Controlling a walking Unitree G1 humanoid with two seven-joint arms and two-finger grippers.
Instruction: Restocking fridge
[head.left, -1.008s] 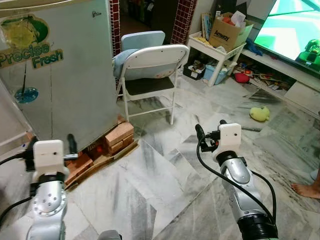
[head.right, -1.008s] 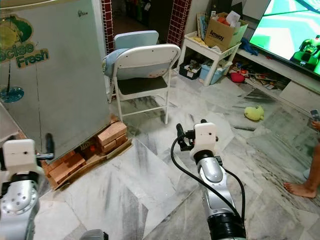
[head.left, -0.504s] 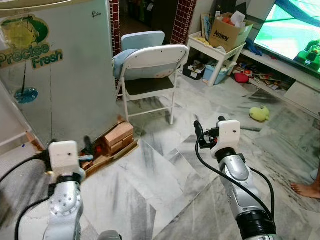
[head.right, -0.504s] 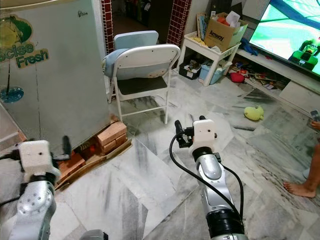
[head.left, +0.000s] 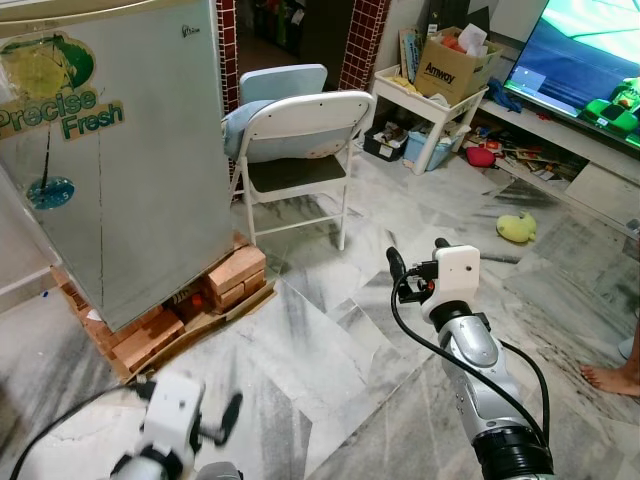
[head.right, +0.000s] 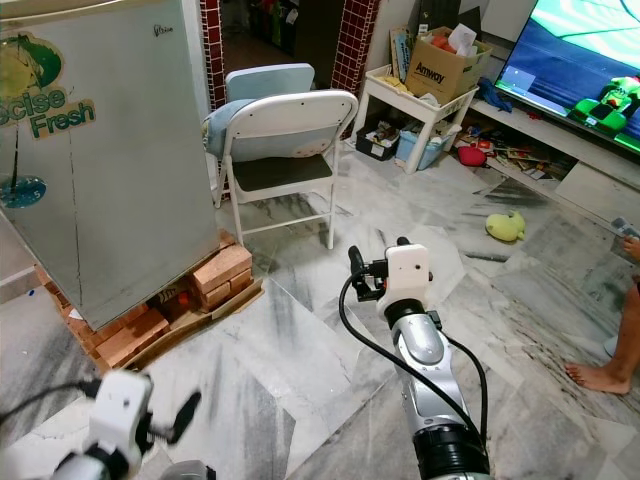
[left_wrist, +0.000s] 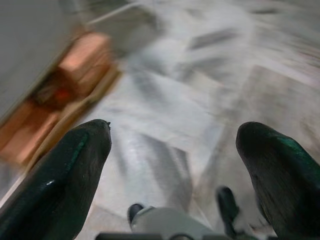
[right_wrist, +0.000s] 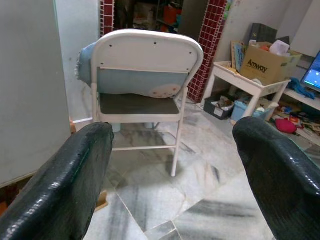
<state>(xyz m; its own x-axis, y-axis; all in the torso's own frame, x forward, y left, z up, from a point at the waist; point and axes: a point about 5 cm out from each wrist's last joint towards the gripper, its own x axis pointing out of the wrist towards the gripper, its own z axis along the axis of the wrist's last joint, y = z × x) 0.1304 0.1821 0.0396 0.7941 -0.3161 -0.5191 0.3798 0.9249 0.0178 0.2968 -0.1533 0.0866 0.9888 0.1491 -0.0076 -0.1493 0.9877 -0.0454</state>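
Note:
The grey fridge (head.left: 120, 170) with a "Precise Fresh" sticker stands at the left on a stack of bricks (head.left: 235, 277), its door closed. My left gripper (head.left: 187, 396) hangs low near the bottom of the view, over the marble floor in front of the fridge, fingers open and empty; its wrist view is blurred. My right gripper (head.left: 417, 255) is held out over the floor in the middle, open with nothing in it, and points toward the white folding chair (right_wrist: 145, 75).
A white folding chair (head.left: 300, 150) stands right of the fridge, a blue one behind it. A white side table (head.left: 430, 100) holds a cardboard box, beside a TV (head.left: 590, 55). A yellow toy (head.left: 518, 228) and a person's foot (head.left: 610, 378) are on the floor.
My left gripper has dropped from beside the fridge's lower corner down and rightward to near the bottom of the view. The right gripper has barely moved.

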